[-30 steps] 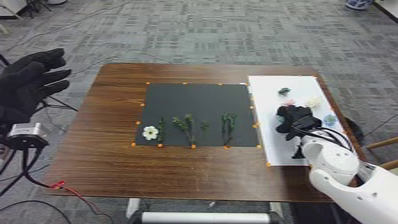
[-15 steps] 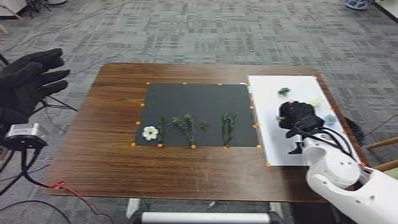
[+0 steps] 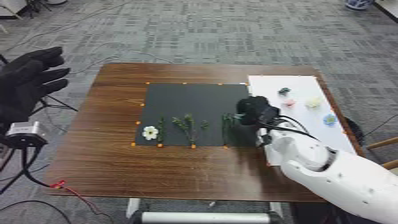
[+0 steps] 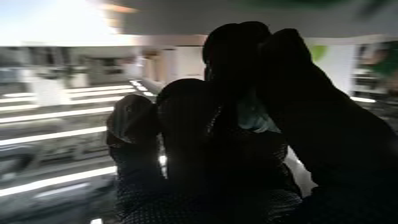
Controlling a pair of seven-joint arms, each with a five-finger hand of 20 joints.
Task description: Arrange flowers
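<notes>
In my black-gloved right hand [image 3: 256, 107], fingers and thumb pinch a pale blue-green fabric-like flower [image 4: 253, 116], likely light and crushable, best held at its base. The wrist view gives me its folds; the head view, its place over the flat black sheet [image 3: 200, 97], beside thin green stems [image 3: 227, 129]. My left hand [image 3: 22, 87] hangs open.

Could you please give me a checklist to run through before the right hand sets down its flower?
1. Pale flower between right hand's thumb and fingers: ok.
2. Black mat lying flat: ok.
3. Green stems near the mat's right side: ok.
4. White flower at the mat's near left corner: ok.
5. Left hand away from the mat: ok.
6. Held flower's exact landing spot: cannot tell.
</notes>
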